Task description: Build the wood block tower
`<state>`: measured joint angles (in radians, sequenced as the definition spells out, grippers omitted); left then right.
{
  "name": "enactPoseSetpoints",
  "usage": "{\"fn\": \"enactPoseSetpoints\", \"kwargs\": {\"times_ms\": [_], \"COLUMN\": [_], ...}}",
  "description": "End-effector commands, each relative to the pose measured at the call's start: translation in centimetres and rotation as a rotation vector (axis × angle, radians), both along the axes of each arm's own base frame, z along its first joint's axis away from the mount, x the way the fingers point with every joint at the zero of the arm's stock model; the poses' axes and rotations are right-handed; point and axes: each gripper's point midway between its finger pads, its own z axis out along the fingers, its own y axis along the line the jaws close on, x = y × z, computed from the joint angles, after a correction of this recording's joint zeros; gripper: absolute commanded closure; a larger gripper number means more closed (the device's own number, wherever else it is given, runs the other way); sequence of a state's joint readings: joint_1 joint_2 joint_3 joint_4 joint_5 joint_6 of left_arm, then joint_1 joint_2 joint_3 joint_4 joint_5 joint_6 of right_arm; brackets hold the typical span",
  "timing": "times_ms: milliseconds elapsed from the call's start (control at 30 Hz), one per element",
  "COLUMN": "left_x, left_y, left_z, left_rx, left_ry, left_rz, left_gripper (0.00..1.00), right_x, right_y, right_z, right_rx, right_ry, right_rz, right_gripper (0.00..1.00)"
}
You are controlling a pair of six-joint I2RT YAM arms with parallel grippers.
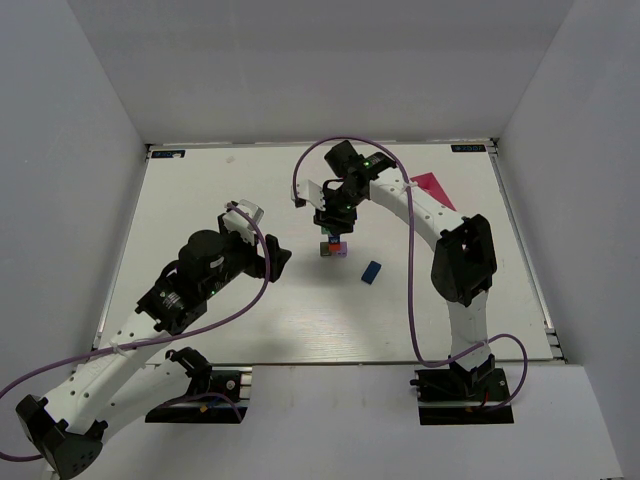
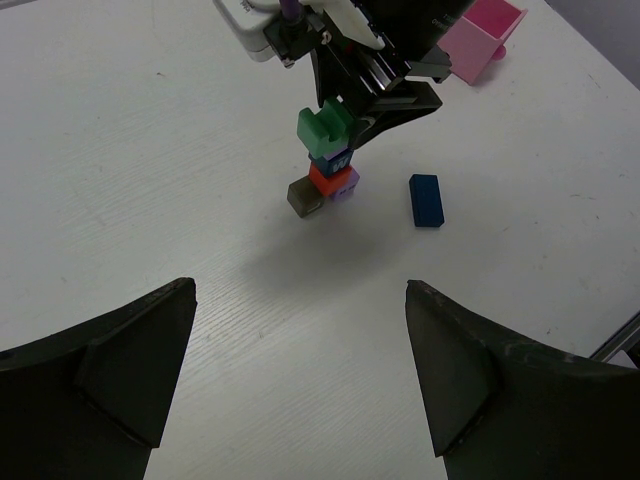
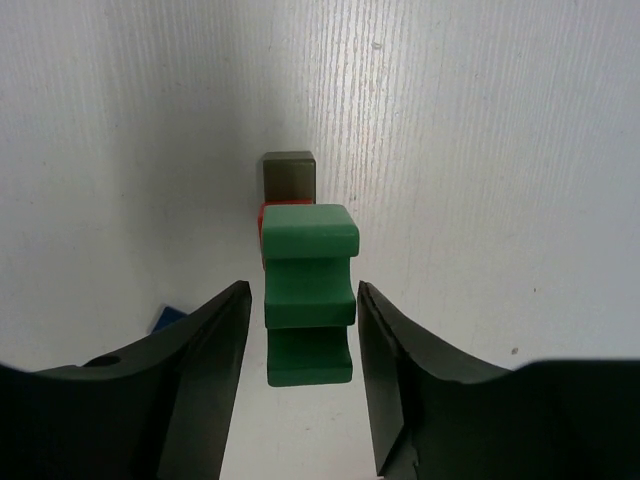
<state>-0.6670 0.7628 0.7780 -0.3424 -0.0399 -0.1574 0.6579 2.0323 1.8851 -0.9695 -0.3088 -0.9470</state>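
Note:
The tower (image 2: 328, 172) stands mid-table: a green notched block (image 2: 326, 128) on top, blue under it, then red (image 2: 322, 180) with lilac (image 2: 346, 186) beside it, and a dark grey block (image 2: 304, 198) at the foot. My right gripper (image 3: 301, 295) hangs over the tower (image 1: 333, 247), its fingers either side of the green block (image 3: 308, 290) with a thin gap on each side, so it is open. The left gripper (image 2: 300, 287) is open and empty over bare table, nearer than the tower. A loose blue block (image 2: 426, 200) lies to the right of the tower.
A pink tray (image 2: 480, 30) sits at the far right, behind the right arm (image 1: 440, 225). White walls enclose the table (image 1: 200, 200) on three sides. The left arm (image 1: 200, 275) reaches in from the near left.

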Motion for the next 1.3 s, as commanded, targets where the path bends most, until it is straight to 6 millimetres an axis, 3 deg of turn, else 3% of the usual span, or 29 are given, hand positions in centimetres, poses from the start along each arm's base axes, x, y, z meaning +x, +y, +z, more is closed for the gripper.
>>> {"fn": "enactPoseSetpoints", "kwargs": {"times_ms": [0,167,267,300,767,967,1267], "left_x": [-0.1,-0.1,-0.1,-0.1,0.0,0.0,0.1], "left_y": [0.1,0.1,0.1,0.1,0.2,0.2,0.3], "left_z": [0.7,0.7,0.7,0.7,0.7,0.7,0.7], "left_rx": [-0.014,-0.014,-0.014,-0.014,-0.012,-0.012,-0.010], "left_ry": [-0.025,-0.025,-0.025,-0.025,-0.026,-0.026,-0.028], "left_rz": [-0.003,-0.003,-0.003,-0.003,0.006,0.006,0.015], "left_gripper": [0.05,0.05,0.05,0.05,0.05,0.05,0.05], "right_x": [-0.1,0.1,0.0,-0.1,0.3,0.3,0.0], "right_y": [0.3,0.3,0.4,0.3,0.5,0.0,-0.7], "right_z": [0.6,0.6,0.6,0.6,1.8,3.0,3.2], "right_rx": [0.003,0.005,0.006,0.003,0.034,0.046,0.044], "right_ry": [-0.013,-0.017,-0.017,-0.015,-0.056,-0.086,-0.104], "right_rz": [0.002,0.000,0.002,0.001,-0.009,-0.013,-0.031], "right_gripper": [0.46,0.37,0.25,0.10,0.10,0.10,0.10]}}
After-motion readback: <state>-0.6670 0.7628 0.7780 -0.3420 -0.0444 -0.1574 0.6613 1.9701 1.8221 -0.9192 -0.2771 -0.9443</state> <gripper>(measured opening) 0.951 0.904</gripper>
